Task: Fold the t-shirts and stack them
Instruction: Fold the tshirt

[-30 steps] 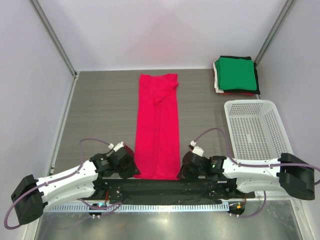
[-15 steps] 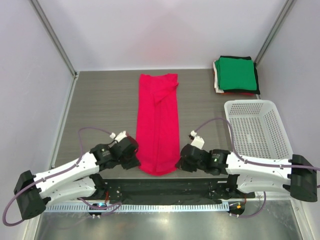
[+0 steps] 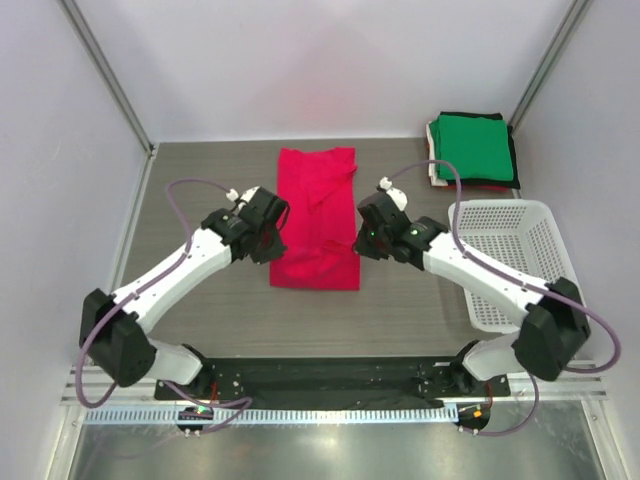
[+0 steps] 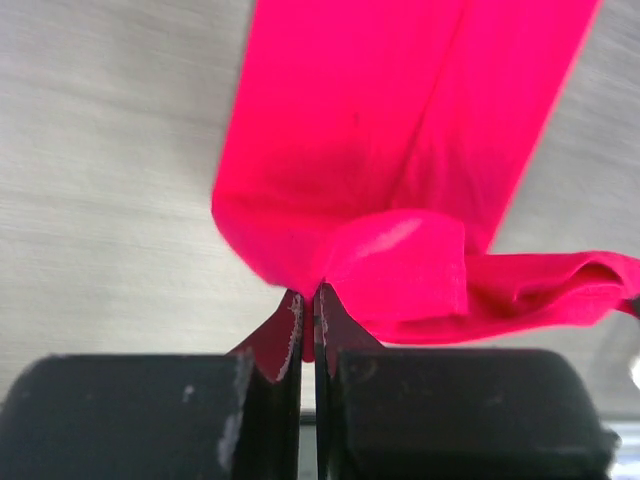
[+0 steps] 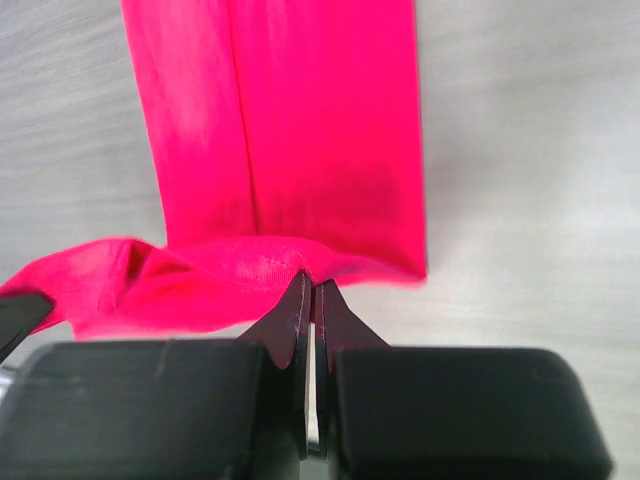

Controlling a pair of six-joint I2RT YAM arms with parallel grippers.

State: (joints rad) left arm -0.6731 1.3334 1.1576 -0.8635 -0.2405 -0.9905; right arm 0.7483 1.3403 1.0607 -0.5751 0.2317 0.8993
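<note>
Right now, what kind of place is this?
Likely a robot lab cell: two arms holding a red-pink t-shirt on a grey table, bare white walls with metal posts, a mesh basket.

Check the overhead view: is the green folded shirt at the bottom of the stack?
No, the green shirt lies on top of the stack, with other shirts' edges showing beneath.

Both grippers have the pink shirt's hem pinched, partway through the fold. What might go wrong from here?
1. The left gripper and right gripper each pinch only a thin corner of the red-pink shirt; one corner might slip out and skew the fold.
2. The hem between them sags and bunches in both wrist views, so it may land wrinkled unless pulled taut.
</note>
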